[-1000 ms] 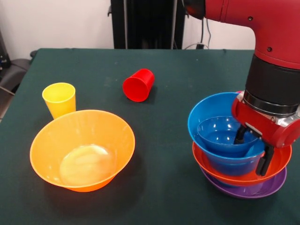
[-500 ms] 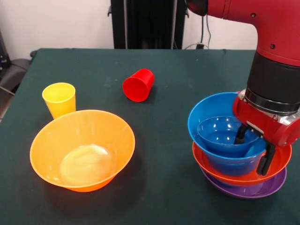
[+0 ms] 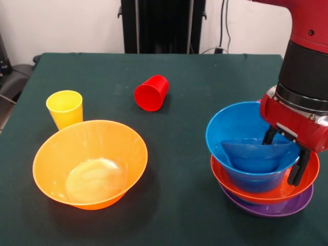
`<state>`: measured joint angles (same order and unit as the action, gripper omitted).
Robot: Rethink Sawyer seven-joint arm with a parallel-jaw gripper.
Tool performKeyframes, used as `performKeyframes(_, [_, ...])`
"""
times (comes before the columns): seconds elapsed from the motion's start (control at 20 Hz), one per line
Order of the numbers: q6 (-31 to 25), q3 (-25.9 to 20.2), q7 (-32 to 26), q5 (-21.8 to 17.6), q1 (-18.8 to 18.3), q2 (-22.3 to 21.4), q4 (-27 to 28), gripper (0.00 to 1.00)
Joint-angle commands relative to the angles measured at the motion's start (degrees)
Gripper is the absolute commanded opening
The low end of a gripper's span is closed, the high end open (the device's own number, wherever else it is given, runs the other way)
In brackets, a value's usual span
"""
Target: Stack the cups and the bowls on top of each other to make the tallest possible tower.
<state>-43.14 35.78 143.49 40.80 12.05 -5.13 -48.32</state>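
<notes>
— Surface and room?
— Dark green tabletop [image 3: 205, 82], cloth-like, filling most of the front view. Pale wall behind, with a black upright structure [image 3: 163, 25] at the far edge.

— Containers on the left?
— Huge orange bowl [image 3: 90, 163] at near left, upright, holding nothing but a pale glare on its bottom. Just beyond it, at far left, a yellow cup [image 3: 64, 108], upright and close to the bowl's rim, though hard to say whether touching. Farther back near the middle, a red cup [image 3: 151, 93] lying on its side, mouth turned toward the near edge, well apart from everything else.

— And on the right?
— The tower [image 3: 261, 174] at near right: purple bowl [image 3: 266, 207] lowest, red-orange bowl [image 3: 256, 192] nested in it, a blue bowl [image 3: 236, 133] above those. Inside that blue one, a smaller blue bowl [image 3: 253, 156], tilted steeply.

— State of the tool?
— Tool [image 3: 283, 156] hanging from the red and black arm [image 3: 307, 66] over the tower's right side, two dark fingers [image 3: 296, 171] straddling the right rim of the smaller blue bowl, one finger inside, one outside
</notes>
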Motion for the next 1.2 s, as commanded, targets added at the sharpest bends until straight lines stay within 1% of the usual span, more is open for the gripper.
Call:
performKeyframes(0.05, [-7.0,-2.8,14.7,-0.1,-0.2,0.7,2.4,1.00])
performKeyframes(0.3, [-6.6,-2.7,15.1,0.2,-0.1,1.2,2.9,1.00])
performKeyframes(0.55, [-4.4,-3.0,14.9,0.4,-0.1,2.1,2.8,1.00])
performKeyframes(0.75, [-3.2,-3.3,14.7,0.4,-0.1,1.8,1.5,1.00])
performKeyframes(0.8, [-2.2,-3.9,14.0,0.4,0.0,1.4,0.5,1.00])
performKeyframes(0.9, [0.3,-5.4,12.0,0.1,0.5,-0.7,-3.8,1.00])
performKeyframes(1.05, [2.5,-7.2,7.7,-0.7,1.7,-7.1,-14.2,1.00])
performKeyframes(1.1, [1.6,-7.4,6.5,-0.9,2.1,-9.6,-17.1,1.00])
performKeyframes(1.2, [-1.6,-6.9,4.7,-1.2,2.4,-14.2,-21.2,1.00])
